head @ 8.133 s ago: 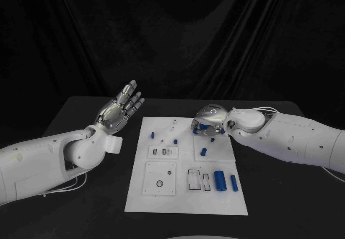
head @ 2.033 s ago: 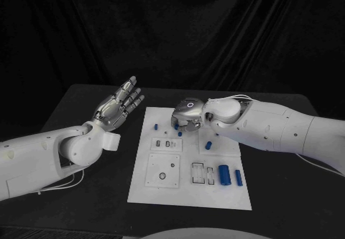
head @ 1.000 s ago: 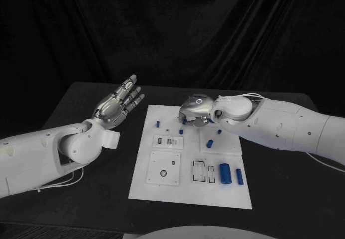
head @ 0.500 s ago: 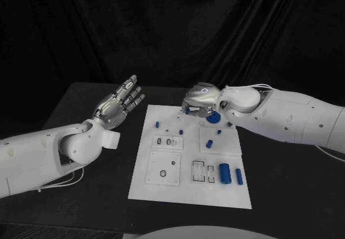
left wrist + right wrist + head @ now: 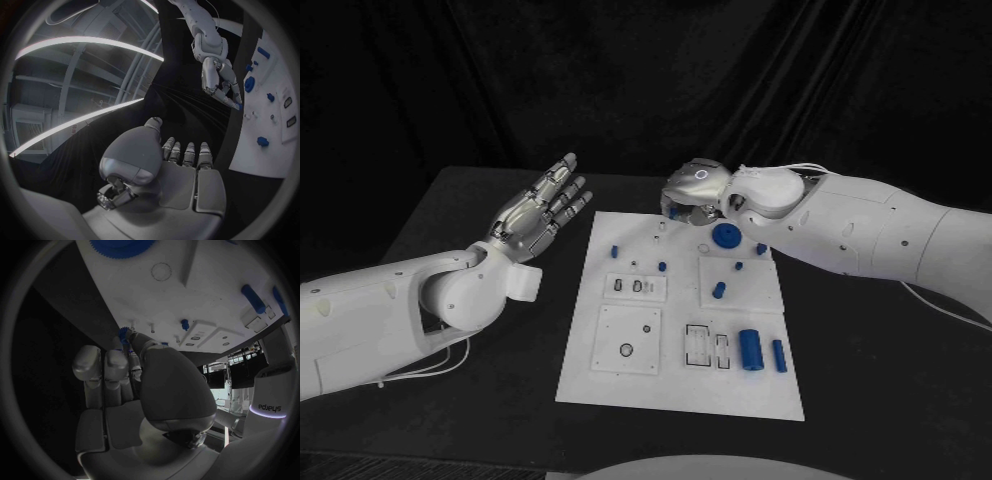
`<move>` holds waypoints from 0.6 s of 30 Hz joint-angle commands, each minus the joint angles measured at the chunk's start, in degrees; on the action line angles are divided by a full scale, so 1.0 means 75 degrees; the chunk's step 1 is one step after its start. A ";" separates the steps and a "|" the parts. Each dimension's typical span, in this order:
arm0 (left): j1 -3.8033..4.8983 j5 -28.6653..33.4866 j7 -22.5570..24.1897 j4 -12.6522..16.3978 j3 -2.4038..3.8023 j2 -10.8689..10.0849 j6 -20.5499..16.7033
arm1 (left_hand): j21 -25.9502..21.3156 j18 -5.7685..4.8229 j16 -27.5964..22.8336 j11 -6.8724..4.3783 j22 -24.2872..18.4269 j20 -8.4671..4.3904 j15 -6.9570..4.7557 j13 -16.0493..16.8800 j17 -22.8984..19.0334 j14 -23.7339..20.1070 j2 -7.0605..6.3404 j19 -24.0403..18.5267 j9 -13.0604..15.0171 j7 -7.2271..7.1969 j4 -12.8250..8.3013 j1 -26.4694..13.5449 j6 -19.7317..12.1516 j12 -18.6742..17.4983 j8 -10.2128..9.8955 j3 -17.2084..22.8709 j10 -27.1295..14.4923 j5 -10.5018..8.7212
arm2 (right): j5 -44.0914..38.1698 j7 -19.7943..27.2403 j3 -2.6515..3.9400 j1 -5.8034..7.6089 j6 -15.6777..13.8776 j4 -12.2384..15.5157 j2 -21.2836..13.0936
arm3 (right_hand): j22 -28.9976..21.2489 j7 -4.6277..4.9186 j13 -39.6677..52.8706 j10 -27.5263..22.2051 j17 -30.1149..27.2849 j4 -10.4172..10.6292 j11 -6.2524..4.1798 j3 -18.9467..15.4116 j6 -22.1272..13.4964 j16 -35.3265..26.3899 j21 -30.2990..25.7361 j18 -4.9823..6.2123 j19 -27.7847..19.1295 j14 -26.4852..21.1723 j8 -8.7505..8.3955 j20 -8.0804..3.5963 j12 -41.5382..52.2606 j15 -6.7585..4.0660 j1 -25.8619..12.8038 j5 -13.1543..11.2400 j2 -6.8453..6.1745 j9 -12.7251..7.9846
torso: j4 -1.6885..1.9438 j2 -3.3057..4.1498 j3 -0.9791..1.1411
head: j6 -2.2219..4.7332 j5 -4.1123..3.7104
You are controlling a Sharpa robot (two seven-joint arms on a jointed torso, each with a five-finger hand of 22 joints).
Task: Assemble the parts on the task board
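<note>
The white task board (image 5: 682,390) lies flat in the middle of the black tabletop (image 5: 459,400), with small blue parts spread across it. Near its far edge, toward the right, sits a large blue gear (image 5: 726,236) — the right wrist view shows its toothed rim (image 5: 122,247) lying on the board. Two blue cylinders (image 5: 750,349) lie side by side near the board's near right corner, beside a pair of rectangular slots (image 5: 695,340). A shorter blue peg (image 5: 718,292) rests at mid-board, and a few smaller blue pieces stand in the far left part.

The right hand (image 5: 692,195) hovers over the board's far edge, just beside the large gear, fingers curled downward. In the right wrist view a small blue toothed part (image 5: 124,334) is pinched at its fingertips (image 5: 134,337), just above the board's far edge.

The left hand (image 5: 538,212) is raised off to the left of the board, palm facing sideways and fingers stretched out straight — it holds nothing and touches nothing.
</note>
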 commanded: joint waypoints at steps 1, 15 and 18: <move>0.0022 -0.0071 0.0079 0.0022 0.0006 -0.0009 0.0149 | -0.0026 0.0056 -0.0027 0.0056 -0.0005 0.0033 0.0065 -0.0008 -0.0011 -0.0003 -0.0009 0.0006 0.0009 0.0025 -0.0058 0.0087 0.0028 -0.0005 0.0032 0.0003 0.0013 0.0033 | -0.0067 -0.0231 0.0005 -0.0027 -0.0040 -0.0125 0.0067 | 0.0007 0.0010 0.0002 0.0545 0.0011 -0.0010 -0.0516 -0.0043 0.0010 0.0041 0.0021 -0.0064 0.0054 0.0049 -0.0037 -0.0013 -0.0046 -0.0018 0.0010 -0.0049 0.0042 -0.0002 | 0.0017 0.0033 -0.0008 | 0.0001 -0.0002; 0.0023 -0.0071 0.0057 0.0114 0.0007 -0.0075 0.0162 | -0.0026 0.0053 -0.0027 0.0060 -0.0005 0.0036 0.0071 -0.0008 -0.0011 -0.0003 -0.0018 0.0006 0.0012 0.0029 -0.0088 0.0096 0.0041 -0.0005 0.0041 0.0010 0.0013 0.0052 | -0.0067 -0.0235 0.0006 -0.0054 -0.0075 -0.0310 0.0213 | -0.0012 0.0006 -0.0029 0.0528 -0.0039 0.0009 -0.0516 -0.0062 -0.0051 -0.0006 -0.0022 -0.0056 0.0037 0.0036 -0.0100 -0.0022 -0.0091 -0.0027 0.0005 -0.0127 0.0061 -0.0023 | 0.0054 0.0172 -0.0030 | 0.0131 -0.0045; 0.0024 -0.0071 0.0058 0.0126 0.0007 -0.0086 0.0164 | -0.0026 0.0051 -0.0027 0.0064 -0.0005 0.0038 0.0076 -0.0008 -0.0011 -0.0003 -0.0021 0.0006 0.0013 0.0034 -0.0105 0.0100 0.0045 -0.0005 0.0044 0.0015 0.0013 0.0063 | -0.0067 -0.0252 0.0006 -0.0055 -0.0105 -0.0277 0.0205 | -0.0021 0.0006 -0.0032 0.0527 -0.0043 0.0008 -0.0516 -0.0063 -0.0062 -0.0012 -0.0037 -0.0053 0.0030 0.0033 -0.0111 -0.0023 -0.0096 -0.0028 0.0009 -0.0137 0.0064 -0.0026 | 0.0065 0.0184 -0.0029 | 0.0155 -0.0064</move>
